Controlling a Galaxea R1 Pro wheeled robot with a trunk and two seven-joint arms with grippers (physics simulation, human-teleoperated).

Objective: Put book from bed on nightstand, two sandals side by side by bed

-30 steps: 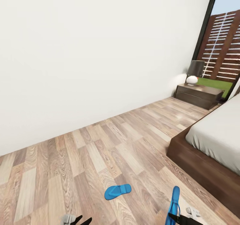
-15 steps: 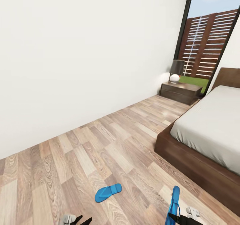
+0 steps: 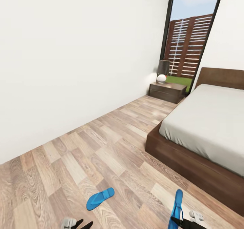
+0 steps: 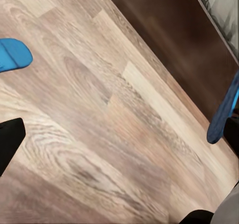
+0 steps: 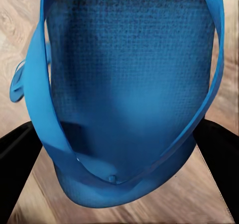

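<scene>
Right end effector (image 3: 181, 220): at 5 o'clock, pinching a blue sandal (image 3: 177, 207) upright, partly cut off.
Left end effector (image 3: 79, 224): at 7 o'clock, cut off; grip state unclear.

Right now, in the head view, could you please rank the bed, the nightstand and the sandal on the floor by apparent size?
1. bed, largest by far.
2. nightstand and sandal on the floor: similar; the sandal lies much nearer, so unranked.

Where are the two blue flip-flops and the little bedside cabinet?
Sandal on the floor (image 3: 99, 198), head view, middle of its sole.
Sandal in the right tool (image 3: 176, 207), head view, upright sole.
Nightstand (image 3: 167, 90), head view, its front.
</scene>
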